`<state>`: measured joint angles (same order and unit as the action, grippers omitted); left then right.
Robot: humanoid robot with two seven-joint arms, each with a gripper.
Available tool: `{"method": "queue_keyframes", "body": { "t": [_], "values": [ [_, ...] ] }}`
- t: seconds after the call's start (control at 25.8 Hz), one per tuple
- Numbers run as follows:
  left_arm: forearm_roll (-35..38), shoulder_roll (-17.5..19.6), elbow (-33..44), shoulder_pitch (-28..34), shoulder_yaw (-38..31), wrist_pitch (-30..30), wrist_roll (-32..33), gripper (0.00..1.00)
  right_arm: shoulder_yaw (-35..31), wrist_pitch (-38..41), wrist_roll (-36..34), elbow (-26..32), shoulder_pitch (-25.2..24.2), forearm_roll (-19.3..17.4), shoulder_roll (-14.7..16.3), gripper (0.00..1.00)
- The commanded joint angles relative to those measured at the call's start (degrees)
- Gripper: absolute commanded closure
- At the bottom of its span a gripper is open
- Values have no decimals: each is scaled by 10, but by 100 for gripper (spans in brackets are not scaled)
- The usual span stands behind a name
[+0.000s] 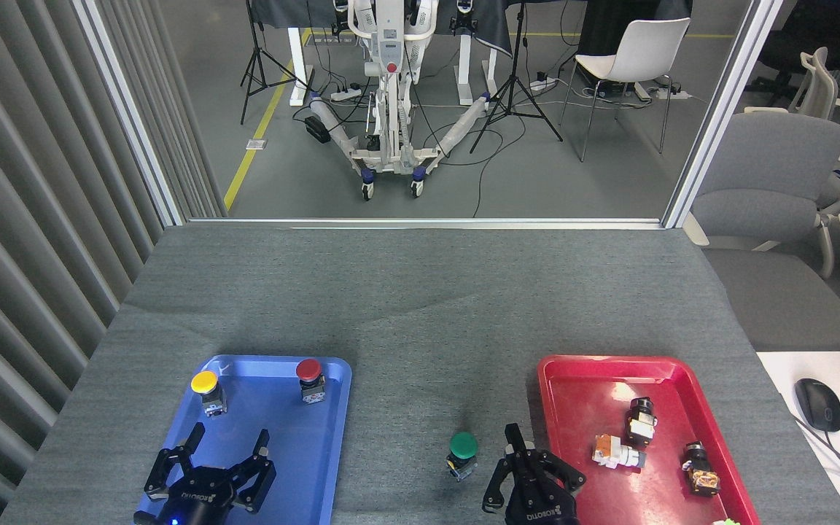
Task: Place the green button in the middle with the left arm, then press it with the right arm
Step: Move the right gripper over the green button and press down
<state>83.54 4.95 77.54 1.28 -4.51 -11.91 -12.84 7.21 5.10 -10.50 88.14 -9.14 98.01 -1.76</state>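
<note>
The green button stands on the grey table cloth, in the strip between the blue tray and the red tray, closer to the red one. It sits upright: its round green cap faces up and its short grey body runs straight down to the cloth, so its long axis is vertical, with perhaps a slight lean toward the near edge.

The left gripper hangs over the near part of the blue tray, well apart from the green button, its fingers spread wide and holding nothing. A blue light glows at its base.

The right gripper is just beside the green button on its right, over the left rim of the red tray. Its fingers are drawn close together, one pointing up and forward; it grips nothing and is not touching the cap.

A yellow button and a red button stand upright at the far end of the blue tray. Three small switch parts lie in the red tray.
</note>
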Motion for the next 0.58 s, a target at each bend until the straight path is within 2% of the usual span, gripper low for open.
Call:
{"method": "queue_keyframes", "body": {
  "t": [0.0, 0.08, 0.23, 0.43, 0.54],
  "values": [
    [-53, 1, -2, -5, -24, 2, -10, 1, 20, -5, 25, -13, 12, 19, 0, 100],
    [-79, 1, -5, -8, -27, 2, -24, 1, 22, -5, 31, -17, 15, 25, -3, 100],
    [-80, 1, -10, -6, -26, 3, -25, 1, 26, -7, 51, -32, 30, 29, -7, 100],
    [-74, 1, -40, -8, -27, 5, -25, 1, 67, -60, 58, -91, 59, 29, -3, 100],
    [-77, 1, -46, -14, -27, 4, -25, 1, 69, -62, 58, -96, 59, 29, -5, 100]
  ]
}}
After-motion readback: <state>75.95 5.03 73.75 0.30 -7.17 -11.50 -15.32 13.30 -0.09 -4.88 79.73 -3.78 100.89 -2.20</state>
